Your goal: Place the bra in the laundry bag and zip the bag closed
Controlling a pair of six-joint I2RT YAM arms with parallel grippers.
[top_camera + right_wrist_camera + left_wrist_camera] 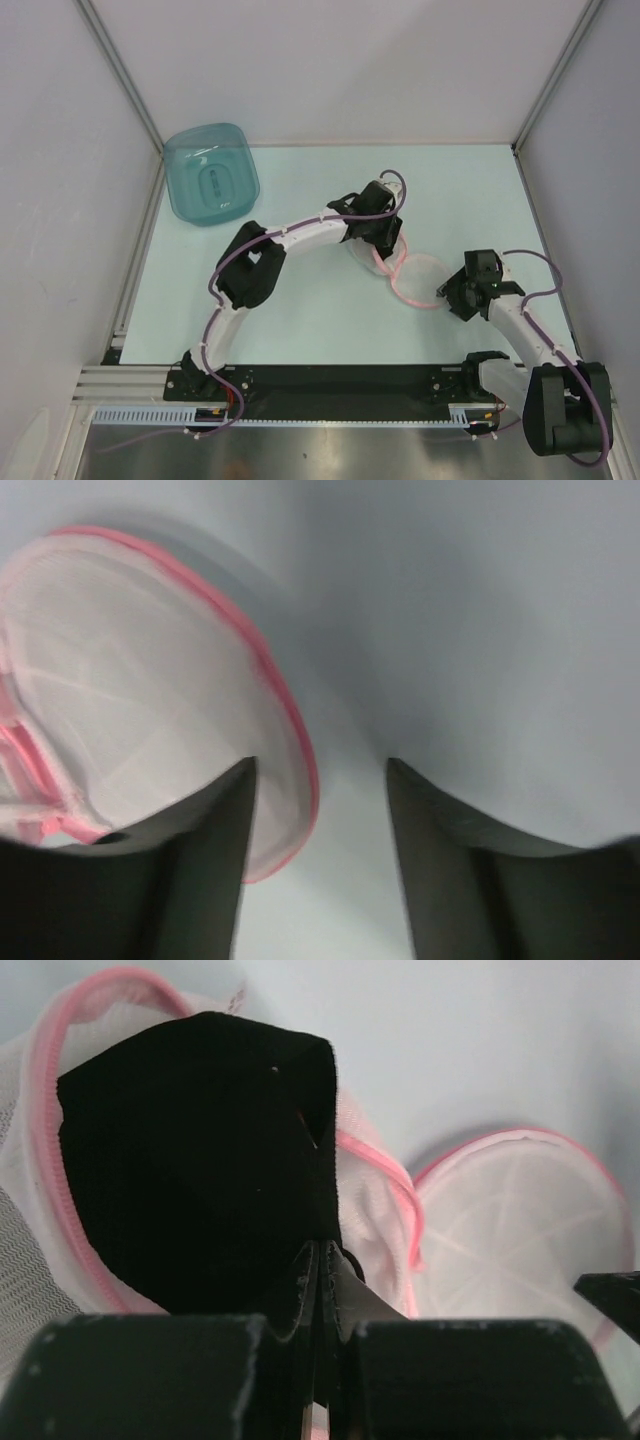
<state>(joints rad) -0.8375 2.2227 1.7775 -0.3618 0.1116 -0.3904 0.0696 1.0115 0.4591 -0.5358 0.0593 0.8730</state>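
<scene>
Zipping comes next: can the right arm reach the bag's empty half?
Likely yes: the right gripper is open right at the rim of the bag, with nothing in between.

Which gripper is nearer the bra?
Left. The left gripper is shut on the bra, holding it at one bag half; the right gripper is open by the other half, clear of the bra.

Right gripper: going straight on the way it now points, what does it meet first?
Probably the pale blue table top, just beside the pink-edged white mesh laundry bag; the open right gripper could clip its rim.
</scene>
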